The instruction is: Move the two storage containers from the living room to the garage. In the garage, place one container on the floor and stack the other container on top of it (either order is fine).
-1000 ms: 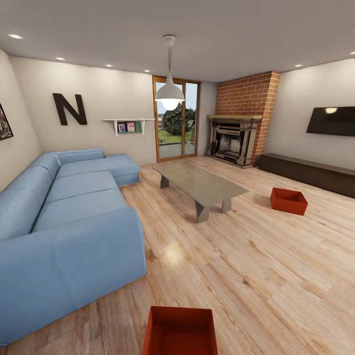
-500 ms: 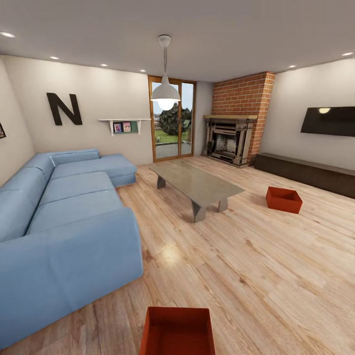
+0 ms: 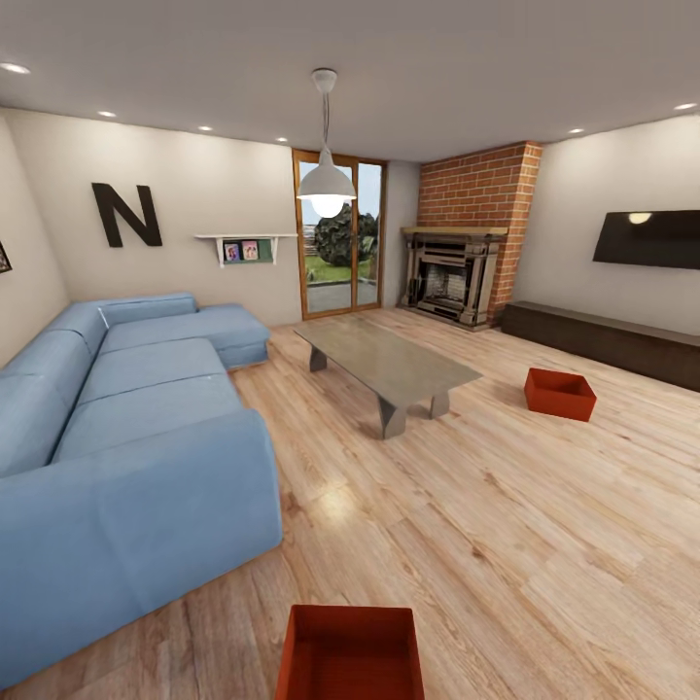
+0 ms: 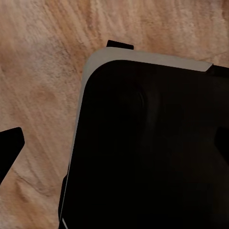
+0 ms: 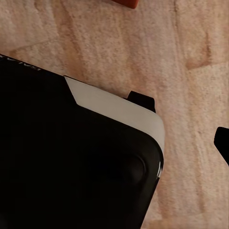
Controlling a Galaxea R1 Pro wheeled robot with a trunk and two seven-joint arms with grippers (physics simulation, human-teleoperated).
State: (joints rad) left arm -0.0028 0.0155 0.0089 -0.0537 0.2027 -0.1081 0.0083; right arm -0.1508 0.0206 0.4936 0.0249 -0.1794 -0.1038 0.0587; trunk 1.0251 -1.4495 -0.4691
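Two arms aimed down over wood floor point(image 3: 506, 544) beside robot base point(image 4: 152, 152); pincer states unclear.

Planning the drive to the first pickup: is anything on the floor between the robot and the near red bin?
Nothing visible: the near bin sits on bare wood floor just ahead; the sofa is off to the left.

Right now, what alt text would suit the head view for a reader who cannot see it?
Two red-orange storage containers sit on a living room's wood floor: the near container at the bottom edge, the far container right of a grey low table. A blue sofa fills the left; a brick fireplace stands behind.
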